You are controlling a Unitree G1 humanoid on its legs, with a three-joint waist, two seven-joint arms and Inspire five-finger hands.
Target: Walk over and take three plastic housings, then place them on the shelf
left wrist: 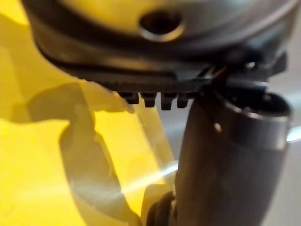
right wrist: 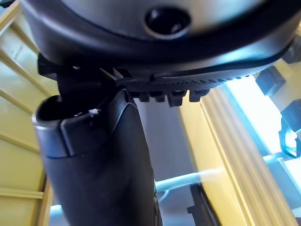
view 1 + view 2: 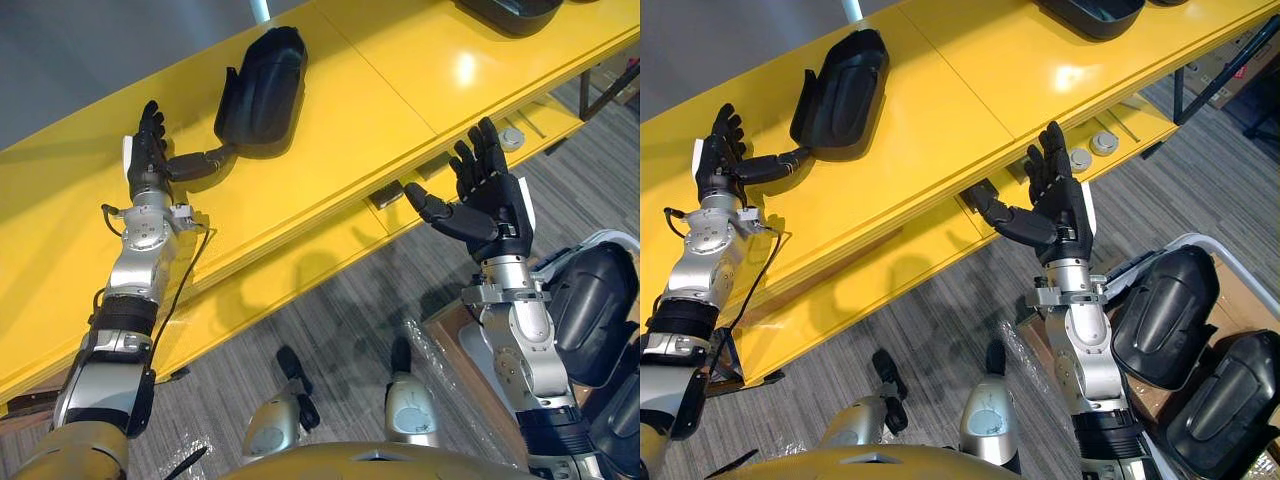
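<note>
The left hand (image 3: 150,150) is spread open over the yellow shelf (image 3: 400,90), fingers straight, its thumb stretched sideways with the tip touching the near end of a black plastic housing (image 3: 262,85) that lies on the shelf. The right hand (image 3: 495,195) is also open and empty, held before the shelf's front edge. A second housing (image 3: 510,12) lies farther along the shelf; two more housings (image 3: 1165,315) lie beside the right arm.

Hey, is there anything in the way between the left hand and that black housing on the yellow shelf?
Nothing visible. The left hand is open over the yellow shelf, right beside the black housing, its thumb reaching to the housing's near end.
</note>
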